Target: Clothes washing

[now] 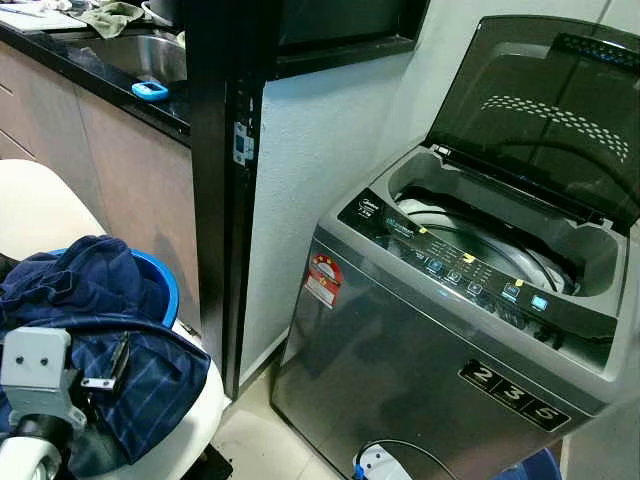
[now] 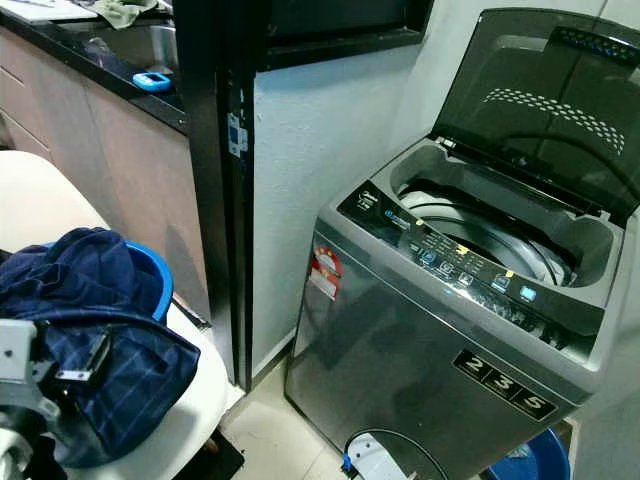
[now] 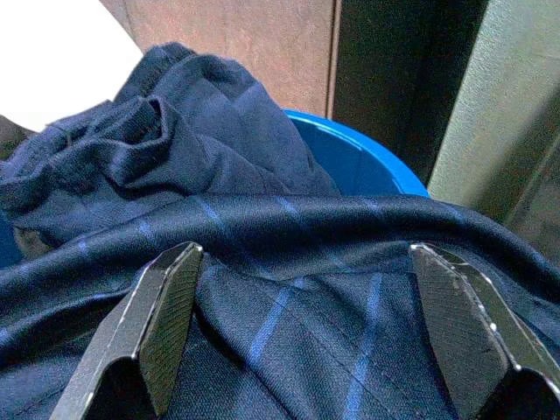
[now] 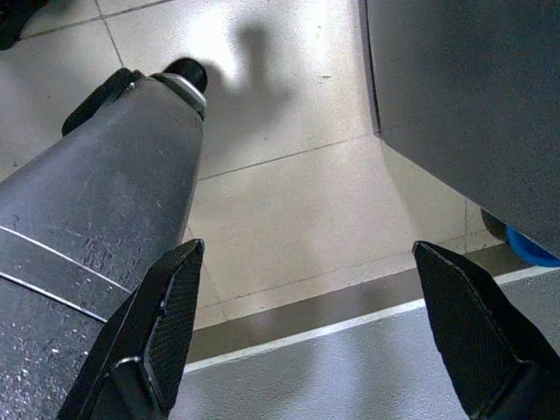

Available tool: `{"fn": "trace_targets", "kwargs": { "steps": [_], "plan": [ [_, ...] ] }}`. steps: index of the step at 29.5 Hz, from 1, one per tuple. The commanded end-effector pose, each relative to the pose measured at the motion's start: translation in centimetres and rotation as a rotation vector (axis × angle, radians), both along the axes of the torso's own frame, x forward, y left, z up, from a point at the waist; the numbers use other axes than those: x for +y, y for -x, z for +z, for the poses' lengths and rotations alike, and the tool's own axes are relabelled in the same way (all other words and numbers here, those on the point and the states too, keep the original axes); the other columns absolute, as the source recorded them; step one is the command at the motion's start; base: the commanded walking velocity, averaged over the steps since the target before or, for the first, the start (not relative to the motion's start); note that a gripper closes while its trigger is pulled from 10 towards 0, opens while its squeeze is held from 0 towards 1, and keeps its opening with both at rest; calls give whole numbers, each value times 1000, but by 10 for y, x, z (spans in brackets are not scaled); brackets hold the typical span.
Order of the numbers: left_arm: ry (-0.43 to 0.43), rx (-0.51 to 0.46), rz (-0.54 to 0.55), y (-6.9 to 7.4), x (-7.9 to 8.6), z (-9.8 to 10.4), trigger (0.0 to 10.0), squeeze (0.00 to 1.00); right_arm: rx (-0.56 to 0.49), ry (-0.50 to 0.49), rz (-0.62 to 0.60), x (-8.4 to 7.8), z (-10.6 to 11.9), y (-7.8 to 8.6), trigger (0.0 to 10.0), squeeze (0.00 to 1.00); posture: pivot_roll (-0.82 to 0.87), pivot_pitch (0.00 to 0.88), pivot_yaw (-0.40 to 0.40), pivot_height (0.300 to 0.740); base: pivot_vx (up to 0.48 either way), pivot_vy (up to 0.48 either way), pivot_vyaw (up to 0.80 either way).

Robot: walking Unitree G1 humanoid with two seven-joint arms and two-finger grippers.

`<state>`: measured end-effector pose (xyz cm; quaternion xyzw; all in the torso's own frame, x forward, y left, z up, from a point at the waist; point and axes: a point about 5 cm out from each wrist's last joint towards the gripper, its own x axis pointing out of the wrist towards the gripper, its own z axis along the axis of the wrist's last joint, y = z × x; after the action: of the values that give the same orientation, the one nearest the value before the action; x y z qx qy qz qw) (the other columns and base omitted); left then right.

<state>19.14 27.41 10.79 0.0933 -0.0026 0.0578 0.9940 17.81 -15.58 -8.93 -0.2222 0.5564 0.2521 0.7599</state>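
Left eye view: a round blue plastic basin (image 1: 165,285) sits on a white rounded seat (image 1: 35,205) at the robot's left, heaped with dark navy clothes with thin blue stripes (image 1: 85,300). The heap rises above the basin's rim and spills over its near edge, towards the seat's front edge. To the right stands a grey top-loading washing machine (image 1: 400,360) with its smoky tinted lid (image 1: 545,110) raised and leaning back against the wall. Its steel drum (image 1: 480,245) lies open to view behind the black control panel (image 1: 470,270), and I cannot tell whether anything lies in it. A red and white sticker marks the front upper left corner of the machine, and the digits 2 3 5 sit lower on the front at the right.

The left gripper (image 3: 319,324) hangs just over the navy clothes with its two black fingers (image 3: 166,315) spread wide apart, and a long fold of striped cloth runs crosswise between the tips. I cannot tell whether the tips touch the cloth. The stripes below that fold run lengthwise, away from the gripper towards the basin's far rim.

The right gripper (image 4: 311,324) hangs idle over the pale tiled floor (image 4: 289,192) beside the machine's dark side, fingers likewise well apart and holding nothing.

Behind the seat, a black counter (image 1: 90,70) carries a steel sink (image 1: 140,55), and a small blue object (image 1: 150,91) lies at the counter's front edge.
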Motion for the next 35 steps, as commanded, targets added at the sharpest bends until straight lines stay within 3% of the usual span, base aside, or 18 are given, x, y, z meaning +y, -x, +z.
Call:
{"fn": "trace_targets", "kwargs": {
  "steps": [1,13,14,15,23,35],
  "plan": [
    [24,45,-14,4,-6,-13,10000,0,4,-2,-13,2,-1,2,10000,0,298,0,-166,740,0,0,0],
    [26,93,-12,12,-8,-29,10000,0,17,-7,-17,3,-4,9,10000,0,299,0,-168,740,0,0,0],
    [25,100,-8,13,-8,-31,6980,0,18,-4,-18,0,-4,9,10000,0,299,0,-168,740,0,0,0],
    [25,105,-7,14,-8,-33,0,0,19,1,-20,-5,-4,10,10000,0,299,0,-168,740,0,0,0],
    [28,113,-13,15,-12,-37,0,0,27,11,-27,-17,-5,15,10000,0,297,0,-171,740,0,0,0],
    [27,77,-13,13,-10,-30,0,0,14,-17,-35,-6,-4,9,10000,0,301,0,-168,740,0,0,0]
  ]
}}
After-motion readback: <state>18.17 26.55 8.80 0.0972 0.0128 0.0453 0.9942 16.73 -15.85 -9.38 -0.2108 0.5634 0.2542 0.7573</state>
